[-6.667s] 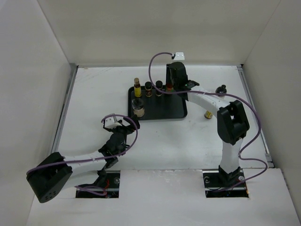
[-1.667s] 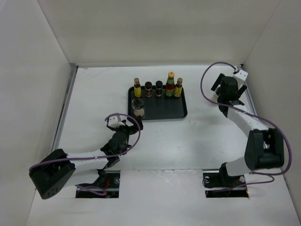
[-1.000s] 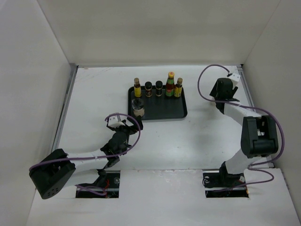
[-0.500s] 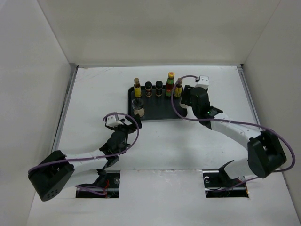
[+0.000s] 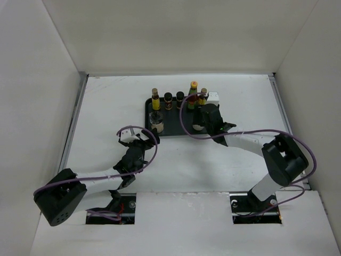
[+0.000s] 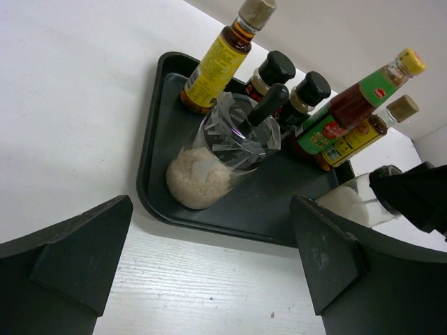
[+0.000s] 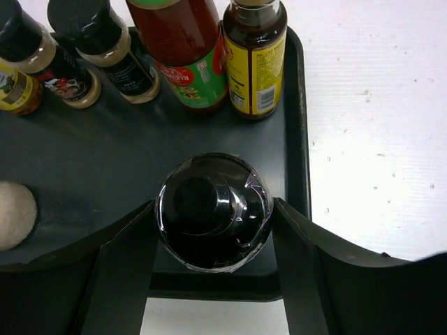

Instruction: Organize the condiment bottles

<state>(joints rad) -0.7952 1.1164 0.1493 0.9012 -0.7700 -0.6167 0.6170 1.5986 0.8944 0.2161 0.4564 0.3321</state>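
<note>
Placement, I'd say. Left pincer point(image 6: 211, 230) hangs spread wide, short of the tray point(image 6: 162, 118). Right pincer point(image 7: 213, 209) is clamped on a cream bottle point(image 7: 211, 195) at the tray corner, row of bottles point(image 7: 185, 52) just beyond its tips. Next: settle it, release, rise straight. The left wrist view shows its pale body.

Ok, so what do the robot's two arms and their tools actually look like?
The left arm and right arm have white links and chunky black joint housings. A thin purple cable loops along each. A small white block sits at each wrist. The left tool and right tool each have two broad matte-black, wedge-like fingers.
</note>
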